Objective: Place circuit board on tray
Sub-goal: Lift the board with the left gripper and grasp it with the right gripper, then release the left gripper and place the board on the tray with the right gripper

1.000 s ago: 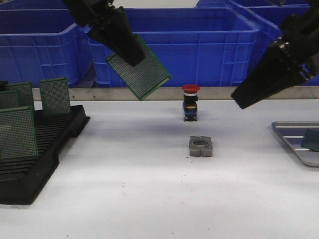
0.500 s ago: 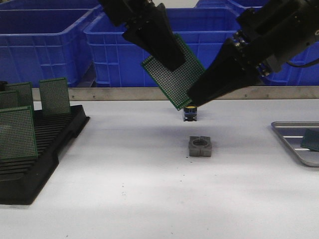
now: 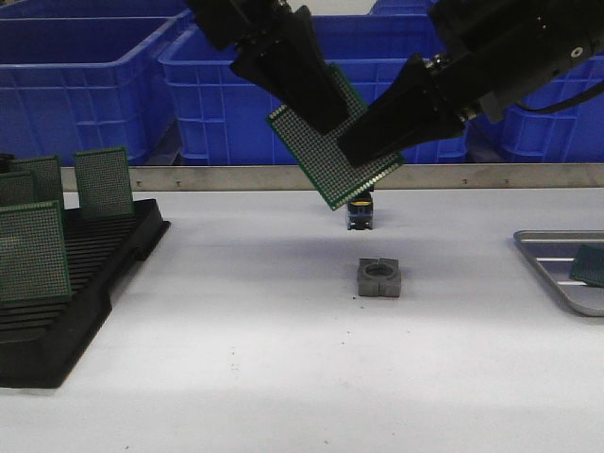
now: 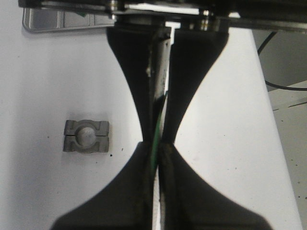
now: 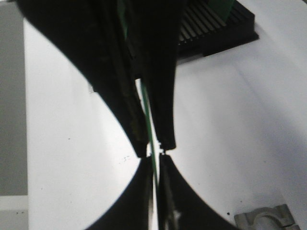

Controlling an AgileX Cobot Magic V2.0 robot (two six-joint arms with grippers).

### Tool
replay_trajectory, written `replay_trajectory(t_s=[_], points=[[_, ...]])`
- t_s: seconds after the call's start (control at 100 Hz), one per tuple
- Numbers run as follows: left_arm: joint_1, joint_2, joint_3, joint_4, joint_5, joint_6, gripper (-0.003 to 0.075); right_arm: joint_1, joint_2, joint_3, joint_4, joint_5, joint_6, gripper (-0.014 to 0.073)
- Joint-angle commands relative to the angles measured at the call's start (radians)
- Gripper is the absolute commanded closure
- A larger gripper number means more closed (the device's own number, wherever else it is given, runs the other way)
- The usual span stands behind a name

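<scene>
A green perforated circuit board [image 3: 321, 160] hangs tilted in the air above the middle of the table. My left gripper [image 3: 326, 118] is shut on its upper part; in the left wrist view [image 4: 156, 143] the board [image 4: 154, 154] shows edge-on between the fingers. My right gripper [image 3: 363, 146] reaches in from the right and is closed on the board's right side; in the right wrist view [image 5: 154, 158] the board's edge [image 5: 149, 129] runs between its fingertips. The silver-grey tray [image 3: 547, 247] lies at the table's right edge and holds another small board [image 3: 590, 266].
A black slotted rack [image 3: 85, 274] at the left holds several upright green boards [image 3: 33, 250]. A grey metal clamp block [image 3: 380, 277] lies under the held board. A push-button switch [image 3: 360, 215] stands behind it, mostly hidden. Blue bins [image 3: 94, 85] line the back.
My left gripper carried the board rightward to the middle, then stopped. My right gripper swung in from the right, rose from the board's lower edge and closed on its right side.
</scene>
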Motion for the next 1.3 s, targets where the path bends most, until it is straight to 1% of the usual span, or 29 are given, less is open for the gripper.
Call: replay_trajectory(t_s=[0.0, 0.05, 0.11, 0.13, 0.14, 0.16, 0.18, 0.19, 0.2, 0.22, 0.23, 0.24, 0.28, 0.33, 0.4, 0.47, 0.57, 0.7, 0.82, 0.94, 1.04, 1.17, 1.29], points=[[-0.007, -0.057, -0.032, -0.066, 0.061, -0.003, 0.073, -0.003, -0.038, -0.027, 0.064, 0.004, 0.005, 0.0661], [-0.007, -0.057, -0.032, -0.066, 0.062, -0.003, 0.0699, -0.003, -0.038, -0.027, 0.064, 0.004, 0.005, 0.0661], [-0.007, -0.057, -0.032, -0.066, 0.063, -0.003, 0.0629, -0.003, -0.038, -0.027, 0.064, 0.005, 0.007, 0.0661], [-0.007, -0.057, -0.032, -0.066, 0.063, -0.003, 0.0584, -0.003, -0.038, -0.027, 0.064, 0.006, 0.01, 0.0661], [-0.007, -0.057, -0.032, -0.066, 0.063, -0.003, 0.0584, -0.004, -0.038, -0.027, 0.064, 0.006, 0.011, 0.0661], [-0.007, -0.057, -0.032, -0.066, 0.063, -0.003, 0.0547, -0.005, -0.038, -0.027, 0.064, 0.007, 0.017, 0.0661], [-0.007, -0.057, -0.032, -0.066, 0.063, -0.003, 0.0496, -0.006, -0.038, -0.027, 0.064, 0.007, 0.026, 0.0661], [-0.007, -0.057, -0.032, -0.066, 0.063, -0.003, 0.0496, -0.006, -0.038, -0.027, 0.064, 0.007, 0.03, 0.0661], [-0.007, -0.057, -0.032, -0.066, 0.063, -0.003, 0.0461, -0.006, -0.038, -0.027, 0.064, 0.007, 0.033, 0.0661], [-0.007, -0.057, -0.032, -0.066, 0.057, -0.003, 0.0438, -0.006, -0.038, -0.027, 0.064, 0.008, 0.046, 0.0661], [-0.007, -0.057, -0.032, -0.066, 0.054, -0.003, 0.0408, -0.006, -0.038, -0.027, 0.062, 0.009, 0.056, 0.0661], [-0.007, -0.057, -0.032, -0.066, 0.055, -0.003, 0.0408, -0.006, -0.038, -0.027, 0.061, 0.009, 0.068, 0.0661], [-0.007, -0.057, -0.032, -0.066, 0.052, -0.003, 0.0357, -0.006, -0.038, -0.027, 0.053, 0.009, 0.105, 0.0661], [-0.007, -0.057, -0.032, -0.066, 0.052, -0.003, 0.0333, -0.006, -0.038, -0.027, 0.039, 0.009, 0.142, 0.0661], [-0.007, -0.057, -0.032, -0.066, 0.052, -0.003, 0.0329, -0.007, -0.038, -0.027, -0.002, 0.009, 0.199, 0.0661], [-0.007, -0.057, -0.032, -0.066, 0.044, -0.003, 0.0329, -0.012, -0.038, -0.027, -0.069, 0.015, 0.262, 0.0661], [-0.007, -0.057, -0.032, -0.066, 0.014, -0.003, 0.0329, -0.037, -0.038, -0.027, -0.172, 0.063, 0.367, 0.0661], [-0.007, -0.057, -0.032, -0.066, 0.004, -0.003, 0.0329, -0.109, -0.038, -0.027, -0.217, 0.109, 0.495, 0.0661], [-0.007, -0.057, -0.032, -0.066, 0.004, -0.003, 0.0329, -0.216, -0.038, -0.027, -0.217, 0.108, 0.576, 0.0661], [-0.007, -0.057, -0.032, -0.066, 0.004, -0.003, 0.0329, -0.321, -0.038, -0.027, -0.219, 0.088, 0.6, 0.0661], [-0.007, -0.057, -0.032, -0.066, 0.004, -0.003, 0.0329, -0.403, -0.038, -0.011, -0.219, 0.037, 0.601, 0.0661], [-0.007, -0.057, -0.032, -0.066, 0.002, -0.003, 0.0329, -0.49, -0.038, 0.029, -0.219, -0.088, 0.601, 0.0661], [-0.007, -0.057, -0.032, -0.066, -0.01, -0.003, 0.0329, -0.541, -0.038, 0.054, -0.219, -0.186, 0.601, 0.0661]])
